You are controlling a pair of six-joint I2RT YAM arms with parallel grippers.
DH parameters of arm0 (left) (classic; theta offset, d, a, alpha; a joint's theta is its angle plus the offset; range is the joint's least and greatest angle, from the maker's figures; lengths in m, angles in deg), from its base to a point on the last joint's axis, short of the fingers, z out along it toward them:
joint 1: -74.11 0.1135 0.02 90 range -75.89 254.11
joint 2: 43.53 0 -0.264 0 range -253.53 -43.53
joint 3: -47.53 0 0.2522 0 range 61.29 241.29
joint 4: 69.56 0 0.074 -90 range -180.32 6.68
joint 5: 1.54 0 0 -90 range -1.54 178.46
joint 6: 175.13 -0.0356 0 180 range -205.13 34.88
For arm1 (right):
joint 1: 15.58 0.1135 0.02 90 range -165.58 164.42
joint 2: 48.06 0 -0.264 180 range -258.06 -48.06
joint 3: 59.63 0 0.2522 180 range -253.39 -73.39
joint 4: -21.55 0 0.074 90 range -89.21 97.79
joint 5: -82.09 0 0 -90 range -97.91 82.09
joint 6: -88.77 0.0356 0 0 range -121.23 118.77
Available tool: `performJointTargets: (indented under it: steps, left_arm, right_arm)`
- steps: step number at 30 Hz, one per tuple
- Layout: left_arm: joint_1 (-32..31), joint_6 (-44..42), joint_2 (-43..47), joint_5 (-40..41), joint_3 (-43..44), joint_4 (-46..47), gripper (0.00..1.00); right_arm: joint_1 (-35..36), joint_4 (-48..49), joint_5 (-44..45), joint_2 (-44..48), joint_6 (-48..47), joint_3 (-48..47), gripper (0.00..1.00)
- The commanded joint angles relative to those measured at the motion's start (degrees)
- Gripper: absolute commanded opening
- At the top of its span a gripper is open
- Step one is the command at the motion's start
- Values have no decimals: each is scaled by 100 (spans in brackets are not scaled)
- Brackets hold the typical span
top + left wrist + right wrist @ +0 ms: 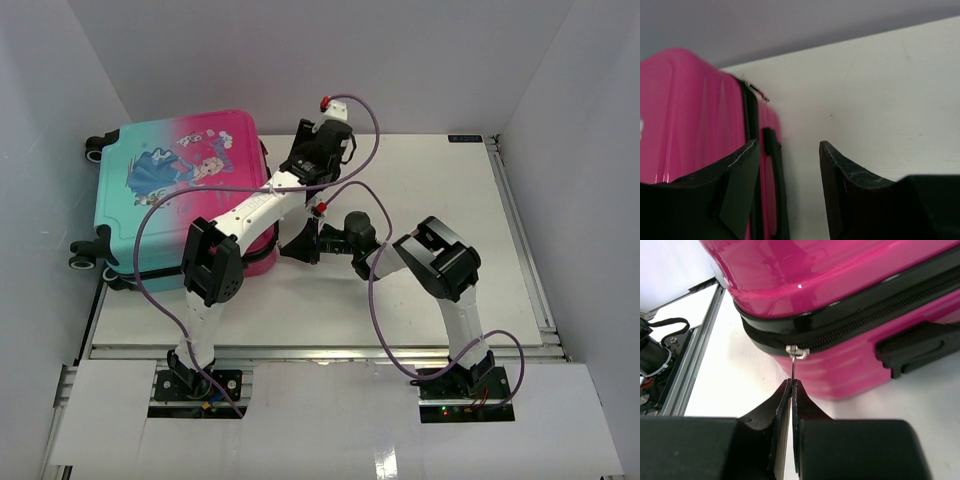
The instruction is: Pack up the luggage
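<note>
right gripper [791,384] clamps luggage [840,280] zipper pull [794,362]; left gripper [789,145] stands parted.

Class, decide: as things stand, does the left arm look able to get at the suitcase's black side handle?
Probably yes: the left gripper hangs open beside the luggage, the side handle lies right next to it, and nothing shows between them.

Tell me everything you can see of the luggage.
The luggage lies flat, closed, at the table's far left: glossy hard shell, teal fading to pink, cartoon print, black wheels, black zip band and side handle. The right end effector is shut on its metal zip pull; the left end effector hangs open beside the pink edge.
</note>
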Motion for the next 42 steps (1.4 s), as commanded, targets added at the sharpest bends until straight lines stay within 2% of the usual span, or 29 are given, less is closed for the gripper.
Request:
performJointTargets:
  steps: [1, 3, 7, 9, 10, 14, 18, 24, 34, 38, 42]
  left_arm:
    - [42, 427, 724, 1295, -777, -173, 60]
    - [44, 636, 890, 1588, -1016, -404, 59]
    - [160, 1695, 876, 1661, -1024, -1952, 58]
    - [283, 2505, 983, 1499, -1262, -3117, 58]
    - [354, 2639, 1132, 1480, -1436, -3224, 58]
    - [622, 2836, 1691, 1133, -2642, -2987, 58]
    - [740, 3114, 2166, 1045, -3233, -2991, 57]
    - [884, 3374, 2638, 929, -3724, -2871, 57]
    - [1114, 3705, 3035, 712, -4312, -2661, 57]
    - [1232, 3502, 3495, 126, -4589, -2128, 57]
    - [1306, 3348, 3880, -410, -4775, -1626, 57]
  right_arm:
    - [-12, -231, -329, 178, -233, 429, 8]
    - [-12, -238, -274, 249, -270, 508, 8]
    - [-27, -254, -105, 322, -290, 603, 8]
    - [-89, -324, 180, 368, -313, 618, 8]
    - [-157, -366, 269, 370, -294, 592, 8]
    - [-452, -582, 630, 211, -128, 245, 8]
    - [-628, -892, 623, -83, 62, -505, 8]
    - [-636, -1608, 682, -461, 70, -1571, 8]
    - [-697, -1636, 957, -870, 335, -2322, 8]
    - [-711, -1518, 739, -1180, 573, -2671, 8]
    - [-697, -842, 397, -1187, 866, -2340, 8]
